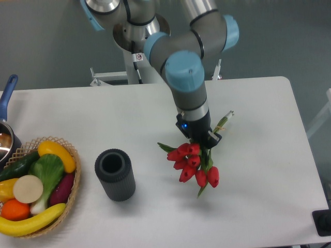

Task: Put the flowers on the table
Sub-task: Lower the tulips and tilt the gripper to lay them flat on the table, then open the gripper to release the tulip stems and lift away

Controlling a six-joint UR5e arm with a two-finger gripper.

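Tool [203, 138] at centre frame, tilted and low over my white counter [269, 170], grips the flowers [194, 161] by their stems. From where I sit its fingers are closed on the bunch, just above the red heads, though the fingertips themselves are lost behind leaves and blooms. The tulip heads hang below and slightly left of the tool, fanning toward the lower centre of the frame, with one green leaf poking out to the left and another trailing down at the bottom. The bound stem ends stick out on the other side, up and to the right of the tool, toward the counter's right half. I cannot tell whether the lowest blooms are touching the counter or just above it; a soft shadow lies directly under them.

The grey and light-blue arm [181, 67] runs up from the tool to the top of the frame, where its upper joints are cut off. It hides part of the robot's base column [135, 54] at upper centre.

To the left of the flowers, well apart, a dark ribbed vase [115, 174] stands upright with its mouth open to the camera. At lower left, a wicker basket [72, 183] of fruit and vegetables is cropped by the frame edge, and a pan with a blue handle [8, 93] is only partly in view at the far left.
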